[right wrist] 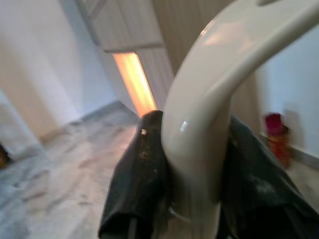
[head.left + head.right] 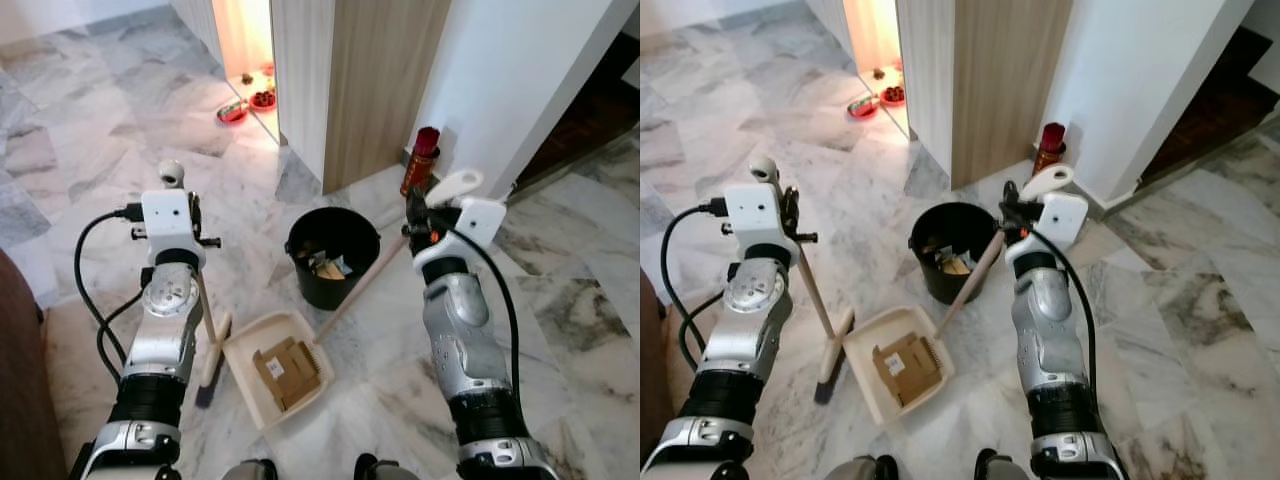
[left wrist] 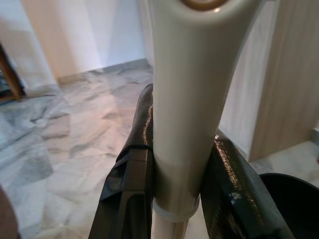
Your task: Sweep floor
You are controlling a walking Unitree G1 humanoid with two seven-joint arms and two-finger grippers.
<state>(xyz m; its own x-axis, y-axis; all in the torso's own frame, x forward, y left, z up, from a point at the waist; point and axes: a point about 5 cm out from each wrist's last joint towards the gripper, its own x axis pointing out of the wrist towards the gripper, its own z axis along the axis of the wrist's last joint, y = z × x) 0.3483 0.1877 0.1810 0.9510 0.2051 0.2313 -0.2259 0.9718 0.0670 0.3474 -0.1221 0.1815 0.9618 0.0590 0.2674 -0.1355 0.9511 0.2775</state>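
Between dustpan and wooden panel stands a black bin.

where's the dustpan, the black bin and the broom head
dustpan (image 2: 243, 362), left eye view, bare left side of its tray
black bin (image 2: 340, 285), left eye view, front outer wall
broom head (image 2: 211, 368), left eye view, middle of the head

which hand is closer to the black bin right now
Right. The right hand grips the dustpan handle just beside the black bin. The left hand, holding the broom handle, is farther off across the floor on the bin's other side.
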